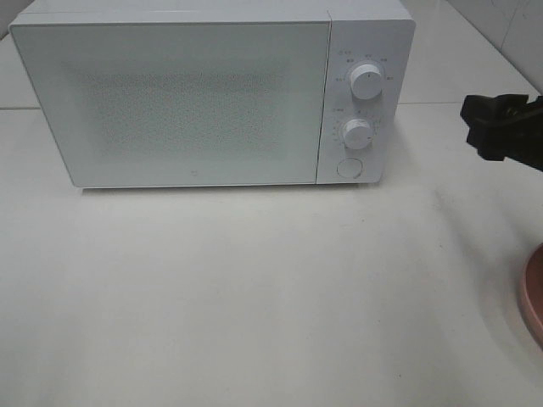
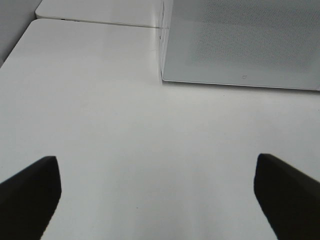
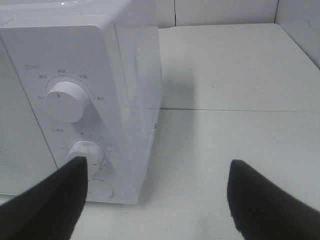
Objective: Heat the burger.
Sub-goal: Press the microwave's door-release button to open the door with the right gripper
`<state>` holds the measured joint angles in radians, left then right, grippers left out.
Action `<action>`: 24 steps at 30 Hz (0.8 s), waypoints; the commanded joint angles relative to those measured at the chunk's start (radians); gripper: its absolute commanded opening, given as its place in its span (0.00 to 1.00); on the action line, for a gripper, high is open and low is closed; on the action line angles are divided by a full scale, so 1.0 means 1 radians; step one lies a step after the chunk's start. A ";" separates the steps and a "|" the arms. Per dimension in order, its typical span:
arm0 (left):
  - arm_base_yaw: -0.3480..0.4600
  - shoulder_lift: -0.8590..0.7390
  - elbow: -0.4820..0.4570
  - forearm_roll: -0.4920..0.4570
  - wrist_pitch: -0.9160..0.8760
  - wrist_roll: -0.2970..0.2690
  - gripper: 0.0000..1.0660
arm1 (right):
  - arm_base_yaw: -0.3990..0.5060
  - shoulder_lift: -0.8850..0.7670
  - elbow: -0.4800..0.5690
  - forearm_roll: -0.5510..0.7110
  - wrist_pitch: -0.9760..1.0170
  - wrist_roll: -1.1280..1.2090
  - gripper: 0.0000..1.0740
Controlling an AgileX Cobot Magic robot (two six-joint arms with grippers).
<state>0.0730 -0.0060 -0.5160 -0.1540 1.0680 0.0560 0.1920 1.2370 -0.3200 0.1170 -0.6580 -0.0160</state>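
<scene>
Though no view shows it, burger: unseen, perhaps on the pink plate (image 1: 534, 292) at the tabletop's (image 1: 254, 297) near right edge.
Handling: judged soft, tall, apt to topple; better carried by the plate's rim.
Left gripper (image 2: 155, 165): fingers spread wide, empty, over bare tabletop.
Right gripper (image 3: 157, 165): fingers apart, empty, near the dials (image 3: 65, 100).
Microwave (image 1: 212, 93): far edge, door (image 1: 127, 127) shut.

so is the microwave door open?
No, the microwave door sits shut, flush with the control panel in the high view.
</scene>
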 commanded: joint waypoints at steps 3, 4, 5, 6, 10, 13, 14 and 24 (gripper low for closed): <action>0.002 -0.017 0.000 -0.005 0.002 -0.002 0.92 | 0.162 0.098 0.012 0.244 -0.149 -0.215 0.70; 0.002 -0.017 0.000 -0.005 0.002 -0.002 0.92 | 0.162 0.098 0.012 0.244 -0.149 -0.215 0.70; 0.002 -0.017 0.000 -0.005 0.002 -0.002 0.92 | 0.192 0.114 0.012 0.293 -0.172 -0.245 0.70; 0.002 -0.017 0.000 -0.005 0.002 -0.002 0.92 | 0.246 0.143 0.012 0.387 -0.226 -0.300 0.70; 0.002 -0.017 0.000 -0.005 0.002 -0.002 0.92 | 0.338 0.185 0.012 0.486 -0.308 -0.365 0.70; 0.002 -0.017 0.000 -0.005 0.002 -0.002 0.92 | 0.426 0.223 0.011 0.560 -0.388 -0.390 0.70; 0.002 -0.017 0.000 -0.005 0.002 -0.002 0.92 | 0.483 0.252 0.011 0.599 -0.446 -0.390 0.70; 0.002 -0.017 0.000 -0.005 0.002 -0.002 0.92 | 0.659 0.366 0.009 0.744 -0.574 -0.389 0.70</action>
<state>0.0730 -0.0060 -0.5160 -0.1540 1.0680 0.0560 0.8470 1.6010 -0.3100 0.8470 -1.2000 -0.3890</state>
